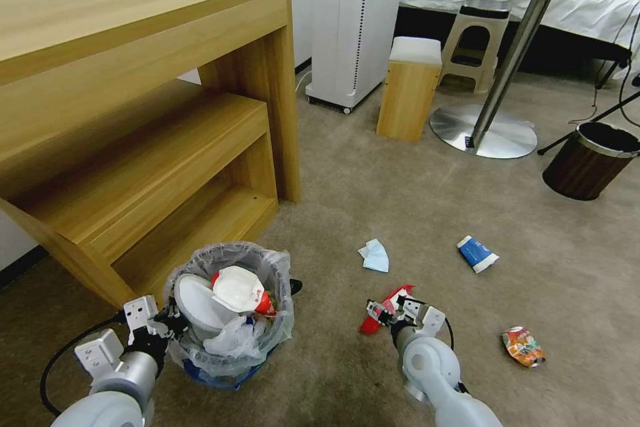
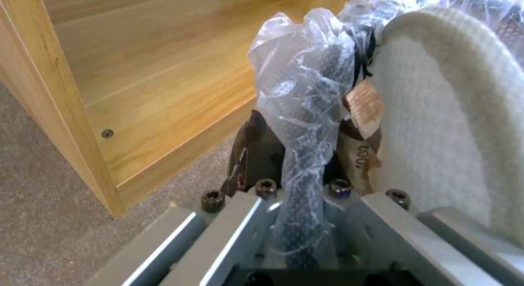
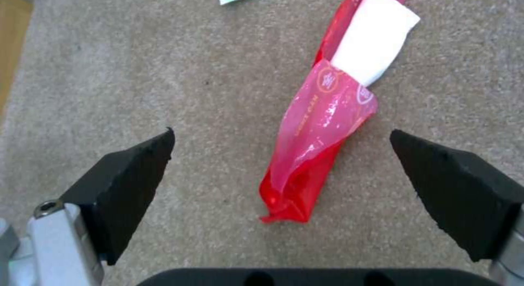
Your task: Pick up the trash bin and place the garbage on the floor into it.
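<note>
The left gripper [image 1: 170, 320] is pinching the rim of the trash bin [image 1: 230, 307], and in the left wrist view the crinkly plastic liner [image 2: 303, 114] and the black mesh rim are squeezed between its jaws. The bin sits at the near left of the scene, just in front of the wooden shelf unit [image 1: 147, 113], and it already contains a white slipper [image 1: 200, 303] and other litter. The right gripper [image 1: 393, 313] hangs low over the carpet [image 1: 373, 187] at the near centre, with its two black pads [image 3: 131, 183] spread wide apart. The red wrapper [image 3: 317, 146] lies on the floor directly under it, between the two pads but not touching either one. Its long axis runs away from the wrist, roughly crosswise to the line between the pads, so I judge that the fingers would close across its narrow width. A white piece [image 3: 374, 56] sticks out from the far end of the wrapper. The right arm is clearly the nearer one to this wrapper, and the bin is to the left of it. More garbage is on the carpet farther away: a light-blue mask [image 1: 375, 255], a blue-white paper cup [image 1: 477, 253] to the right of the mask, and a crushed orange snack wrapper at the near right.
</note>
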### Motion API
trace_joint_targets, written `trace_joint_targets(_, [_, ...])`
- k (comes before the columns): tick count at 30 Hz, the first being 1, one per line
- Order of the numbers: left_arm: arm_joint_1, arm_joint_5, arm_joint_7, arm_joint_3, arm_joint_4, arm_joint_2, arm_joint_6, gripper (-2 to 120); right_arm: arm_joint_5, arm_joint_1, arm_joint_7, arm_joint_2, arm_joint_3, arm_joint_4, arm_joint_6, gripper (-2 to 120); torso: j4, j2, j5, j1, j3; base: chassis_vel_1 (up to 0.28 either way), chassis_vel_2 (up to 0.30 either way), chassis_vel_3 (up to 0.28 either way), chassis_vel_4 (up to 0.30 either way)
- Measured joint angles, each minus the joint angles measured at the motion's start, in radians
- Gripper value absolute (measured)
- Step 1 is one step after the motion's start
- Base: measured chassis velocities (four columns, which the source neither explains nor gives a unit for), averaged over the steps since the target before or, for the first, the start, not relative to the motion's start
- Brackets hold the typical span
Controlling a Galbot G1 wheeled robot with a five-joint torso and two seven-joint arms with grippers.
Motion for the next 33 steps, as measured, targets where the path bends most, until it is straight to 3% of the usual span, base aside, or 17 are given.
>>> trace_joint_targets(33, [-0.005,-0.013,-0.004,-0.008,0.013,0.006,-0.006,1,-0.04,0.048,-0.007,0.025,-0.001,-0.136,-0.036,97,0.0,0.0,0.0,0.0,0.0,0.0,0.0,0.0,0.0])
